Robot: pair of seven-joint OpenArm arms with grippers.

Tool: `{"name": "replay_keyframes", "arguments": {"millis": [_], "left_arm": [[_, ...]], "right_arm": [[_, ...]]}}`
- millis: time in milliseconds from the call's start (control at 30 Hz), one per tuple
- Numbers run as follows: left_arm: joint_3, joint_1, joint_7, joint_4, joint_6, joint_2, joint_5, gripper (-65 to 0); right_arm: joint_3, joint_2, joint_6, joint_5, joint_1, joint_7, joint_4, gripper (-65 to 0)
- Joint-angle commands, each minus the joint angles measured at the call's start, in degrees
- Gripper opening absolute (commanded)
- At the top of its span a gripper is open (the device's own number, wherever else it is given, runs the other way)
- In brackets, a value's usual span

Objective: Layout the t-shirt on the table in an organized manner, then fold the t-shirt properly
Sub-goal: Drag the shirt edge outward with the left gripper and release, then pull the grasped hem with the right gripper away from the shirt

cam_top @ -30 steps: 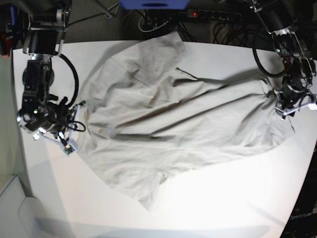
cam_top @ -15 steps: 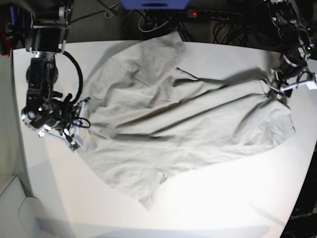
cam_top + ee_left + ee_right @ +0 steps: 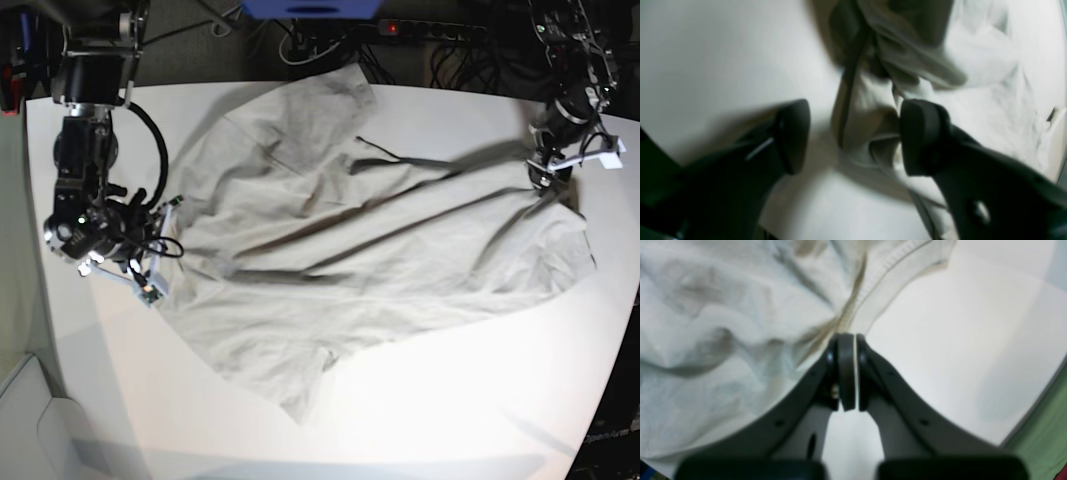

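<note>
The light grey-beige t-shirt point(image 3: 370, 230) lies spread and creased across the white table point(image 3: 450, 380). My left gripper point(image 3: 548, 172) hovers at the shirt's right edge. In the left wrist view this gripper point(image 3: 855, 136) is open, and a bunched fold of the t-shirt point(image 3: 867, 100) stands between its fingers. The fold touches only the right finger point(image 3: 920, 136), with bare table point(image 3: 706, 50) beside the other. My right gripper point(image 3: 150, 275) sits at the shirt's left edge. In the right wrist view that gripper point(image 3: 846, 336) is shut, and the t-shirt's point(image 3: 723, 323) hem and creases run into its tips.
A power strip with cables point(image 3: 430, 30) and a blue object point(image 3: 310, 8) lie beyond the table's far edge. A white box point(image 3: 30, 420) sits off the near left corner. The table edge and a green surface point(image 3: 1050, 426) show close to the right gripper.
My left gripper has moved from the shirt's right edge toward the far side of the table. The right gripper has shifted slightly toward the shirt and stayed shut.
</note>
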Motion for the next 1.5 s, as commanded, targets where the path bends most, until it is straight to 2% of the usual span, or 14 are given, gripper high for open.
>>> {"name": "replay_keyframes", "arguments": {"millis": [0, 100, 133, 167, 333, 467, 767, 833, 933, 1200, 1333, 1467], "left_arm": [[0.55, 0.03, 2.03, -0.08, 1.02, 0.01, -1.77, -34.2], [1.96, -1.20, 2.03, -2.28, 1.11, -0.26, -1.68, -57.1], [2.31, -1.64, 2.03, -3.68, 1.11, -0.35, -1.68, -62.4], [2.57, -2.08, 2.03, -5.00, 1.11, -0.43, -1.68, -65.0], [4.95, -0.32, 2.03, -3.77, 1.02, -0.61, -2.21, -65.0], [4.33, 5.74, 2.03, 6.43, 1.46, 0.27, -2.39, -65.0], [-2.53, 17.52, 2.03, 18.56, 1.11, 7.92, -2.65, -65.0], [-3.23, 20.07, 2.03, 19.79, 1.11, 8.36, -4.32, -65.0], [-4.46, 24.47, 2.03, 20.67, 1.11, 7.92, -9.42, -65.0], [-10.26, 32.38, 2.03, 20.58, 1.02, 1.85, -22.52, -64.9], [-11.76, 34.84, 2.12, 20.05, 1.02, 1.68, -23.75, -64.7], [-11.23, 32.91, 2.12, 19.09, 1.02, 1.68, -21.99, -64.6]], "right_arm": [[0.22, 0.54, -0.66, 0.51, 1.21, 0.71, 0.92, -65.0], [0.22, 0.54, -0.66, 0.60, 1.21, 0.79, 0.92, -65.0], [0.22, 0.36, -0.66, 0.60, 1.21, 0.79, 0.92, -65.0], [0.22, 0.01, -0.66, 0.60, 1.21, 0.79, 0.92, -65.0], [0.22, -0.17, -0.66, 0.60, 1.21, 0.97, 0.92, -65.0], [0.22, -0.25, -0.66, 0.60, 1.21, 1.06, 0.92, -65.0], [0.13, -1.22, -0.66, 0.51, 1.30, 1.23, 0.92, -65.0], [0.13, -1.75, -0.66, 0.51, 1.30, 1.23, 0.92, -65.0], [0.13, -1.84, -0.66, 0.51, 1.39, 1.23, 0.84, -65.0], [0.05, -2.54, -0.66, 0.51, 1.39, 1.23, 0.84, -65.0], [0.05, -2.63, -0.66, 0.51, 1.30, 1.23, 0.84, -65.0], [0.05, -3.51, -0.66, 0.51, 1.30, 1.15, 0.84, -65.0]]}}
